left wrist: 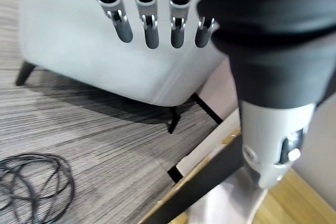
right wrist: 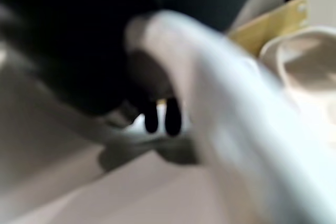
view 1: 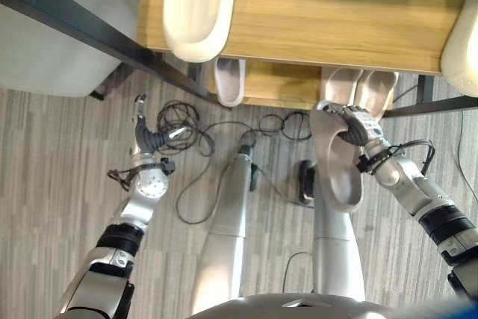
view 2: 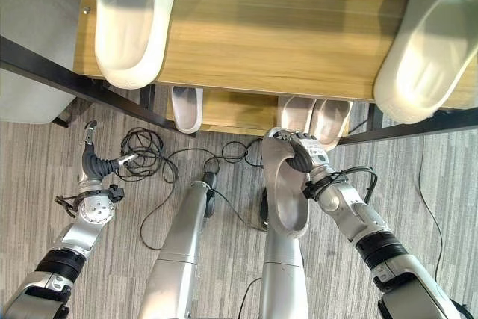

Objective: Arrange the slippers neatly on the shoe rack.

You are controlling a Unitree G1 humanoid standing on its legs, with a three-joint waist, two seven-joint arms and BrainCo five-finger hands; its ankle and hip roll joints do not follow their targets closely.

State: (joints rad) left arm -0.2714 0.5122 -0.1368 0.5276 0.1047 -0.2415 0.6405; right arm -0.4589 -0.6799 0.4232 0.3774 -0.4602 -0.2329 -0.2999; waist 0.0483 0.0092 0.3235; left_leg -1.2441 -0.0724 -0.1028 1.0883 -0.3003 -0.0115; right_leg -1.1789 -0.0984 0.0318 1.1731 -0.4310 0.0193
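Right hand (view 2: 302,153) grips beige slipper (view 2: 285,184) by its toe end, before shoe rack (view 2: 284,42); left hand (view 1: 151,137) hangs with relaxed, empty fingers.

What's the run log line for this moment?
right hand: gripping beige slipper before shoe rack | left hand: open, idle

Two silver-grey arms are seen, each ringed by a black band near the elbow. The left hand (view 1: 153,142) and right hand (view 2: 302,152) are wrapped in dark ribbed covers. Silver fingers (left wrist: 149,27) are tipped in dark grey. A round silver wrist joint is shown.
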